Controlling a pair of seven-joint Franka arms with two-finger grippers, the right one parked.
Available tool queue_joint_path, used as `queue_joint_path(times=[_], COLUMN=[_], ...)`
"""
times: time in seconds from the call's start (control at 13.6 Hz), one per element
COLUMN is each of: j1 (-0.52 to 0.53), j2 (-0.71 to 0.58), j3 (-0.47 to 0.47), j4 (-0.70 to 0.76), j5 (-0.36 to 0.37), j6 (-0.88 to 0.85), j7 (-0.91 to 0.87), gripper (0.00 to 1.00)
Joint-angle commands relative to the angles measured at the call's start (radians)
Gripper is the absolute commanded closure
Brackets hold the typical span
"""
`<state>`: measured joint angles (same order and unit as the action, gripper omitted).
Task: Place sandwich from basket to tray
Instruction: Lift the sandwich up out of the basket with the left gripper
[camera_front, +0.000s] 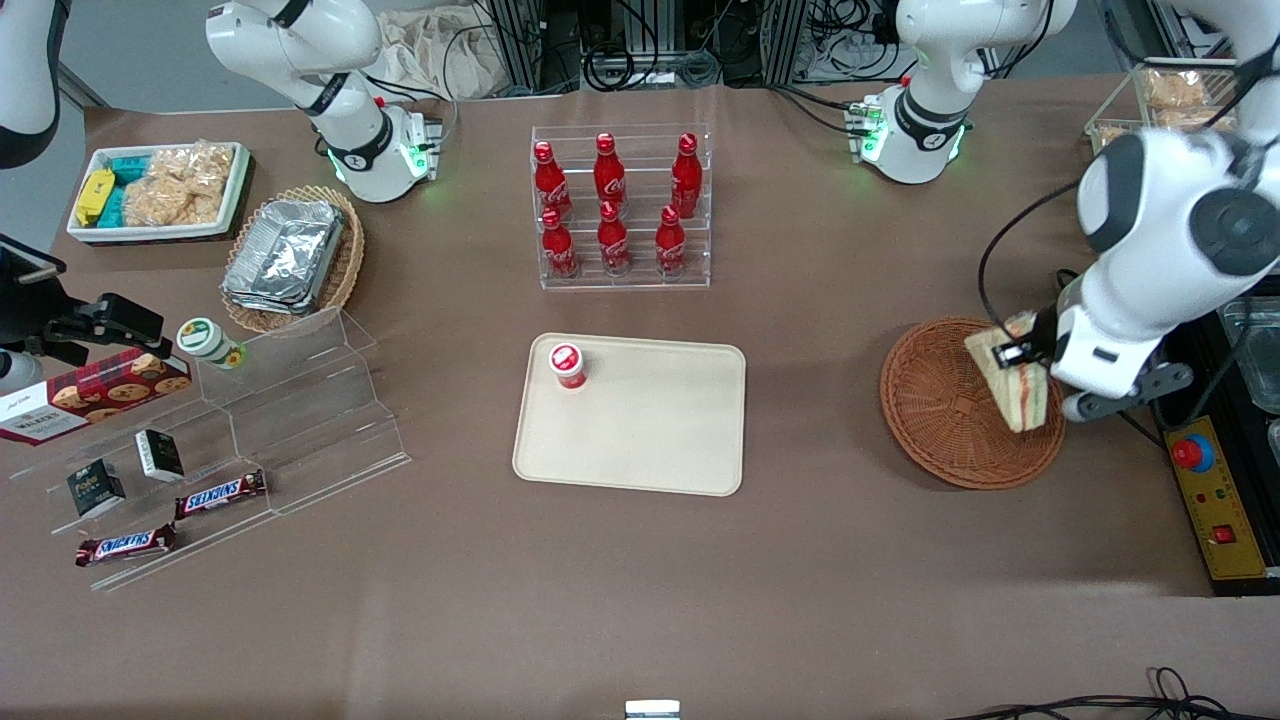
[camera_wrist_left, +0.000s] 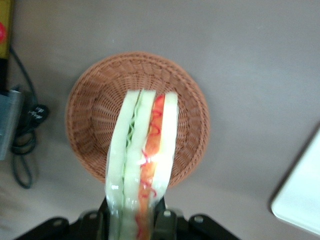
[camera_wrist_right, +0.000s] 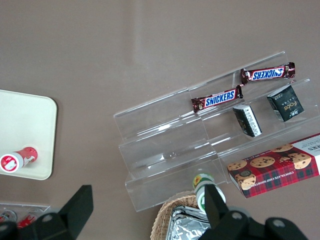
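Brown table (camera_front: 640, 600), gripper (camera_wrist_left: 134, 220) clamping sandwich (camera_wrist_left: 142, 160)

The front view looks steeply down over the whole table from high up. The left wrist view looks straight down, close over the basket (camera_wrist_left: 137, 117) past the gripper (camera_wrist_left: 135, 222). The right wrist view looks down, sharing the tray (camera_wrist_right: 30, 130) with the front view.

Brown table (camera_front: 640, 600), cables (camera_front: 640, 50) along its edge
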<state>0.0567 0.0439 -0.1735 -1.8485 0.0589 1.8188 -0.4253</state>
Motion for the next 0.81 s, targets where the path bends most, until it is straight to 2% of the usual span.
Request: queue_joint_path(times=[0.0, 0.37, 0.74], j1=[-0.006, -0.006, -0.009], j2=[0.021, 0.010, 0.059], j3=[-0.033, -0.176, -0.455], j4=[0.220, 0.507, 0.595], j5=[0.018, 0.009, -0.005], j6=[-0.249, -0.579, -0.596], j7=[0.045, 0.025, -0.384], gripper=[0.65, 0.65, 0.66])
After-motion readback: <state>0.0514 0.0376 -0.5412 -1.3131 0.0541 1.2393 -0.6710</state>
